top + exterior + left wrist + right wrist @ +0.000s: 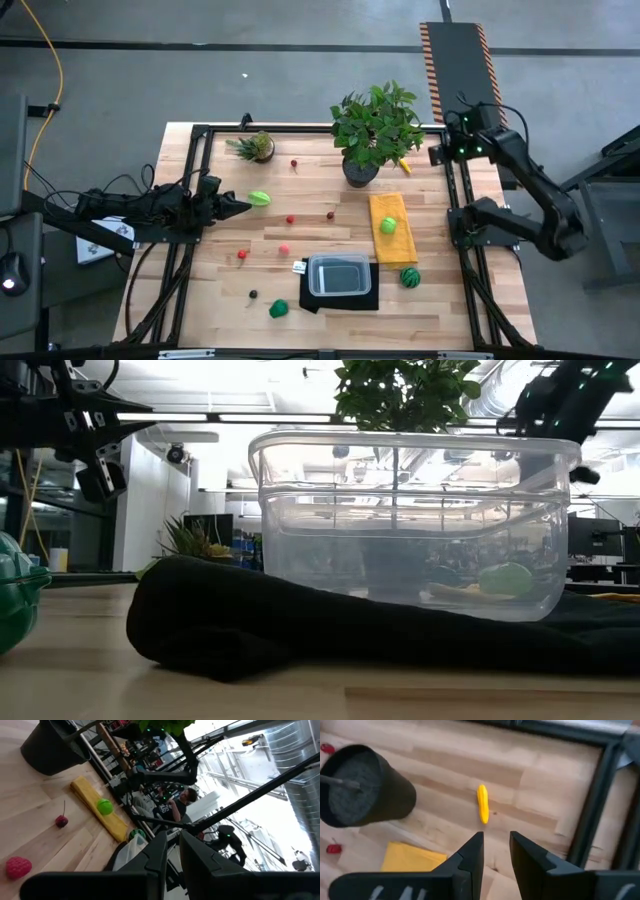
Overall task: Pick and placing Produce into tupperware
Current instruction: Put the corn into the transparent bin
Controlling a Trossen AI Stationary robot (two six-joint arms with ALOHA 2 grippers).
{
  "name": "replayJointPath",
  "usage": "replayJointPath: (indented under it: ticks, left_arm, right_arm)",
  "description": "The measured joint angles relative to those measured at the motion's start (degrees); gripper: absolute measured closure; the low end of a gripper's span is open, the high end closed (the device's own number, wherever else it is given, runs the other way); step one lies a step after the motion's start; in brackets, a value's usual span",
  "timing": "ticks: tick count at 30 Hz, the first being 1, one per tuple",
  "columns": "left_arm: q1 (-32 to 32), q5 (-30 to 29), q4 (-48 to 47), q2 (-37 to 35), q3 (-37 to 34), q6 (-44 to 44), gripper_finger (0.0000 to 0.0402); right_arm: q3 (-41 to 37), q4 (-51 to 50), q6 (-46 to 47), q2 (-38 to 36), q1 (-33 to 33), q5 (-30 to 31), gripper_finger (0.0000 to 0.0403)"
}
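A: From above, where does everything lie?

B: The tupperware (339,275) sits low and centre on a black mat (340,298), with no produce in it. Produce is scattered over the desk (310,190): a light green piece (259,198) just off the tip of the left hand (237,207) at mid-left, small red berries (290,219) towards the centre, a green ball (388,226) on the yellow cloth (391,228), a striped green piece (410,276) right of the container. The right hand (441,152) hangs at the upper right by the big potted plant (375,125).

A: And from desk height?

B: The clear tub (410,520) fills the frame on the dark mat (300,625); nothing lies inside it.

A: The left wrist?

B: Its hand (172,857) has fingers (157,852) narrowly apart, gripping nothing. A cherry (61,821) and a raspberry (18,868) lie at the left of the picture, well apart from it.

A: The right wrist?

B: That hand (496,850) is narrow too and holds nothing. A small yellow piece, perhaps a pepper (483,803), lies just ahead of it on bare wood.

A: How will these handle?

B: Light, hard toy plastic by the look, smooth and apt to roll. I'd pinch each across its widest middle; the tiny berries leave little margin.
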Motion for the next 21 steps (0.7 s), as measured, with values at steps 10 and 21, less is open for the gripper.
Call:
replayJointPath:
  ticks: [10,21]
  left_arm:
    - [0.02,0.00,0.15,0.00,0.00,0.00,0.0360]
    - [0.00,0.00,0.22,0.00,0.00,0.00,0.0360]
  right_arm:
    - [0.46,-1.43,-3.67,4.51,-0.94,-0.57,0.0318]
    - [0.46,0.18,2.17,4.71,-0.94,-4.63,0.0318]
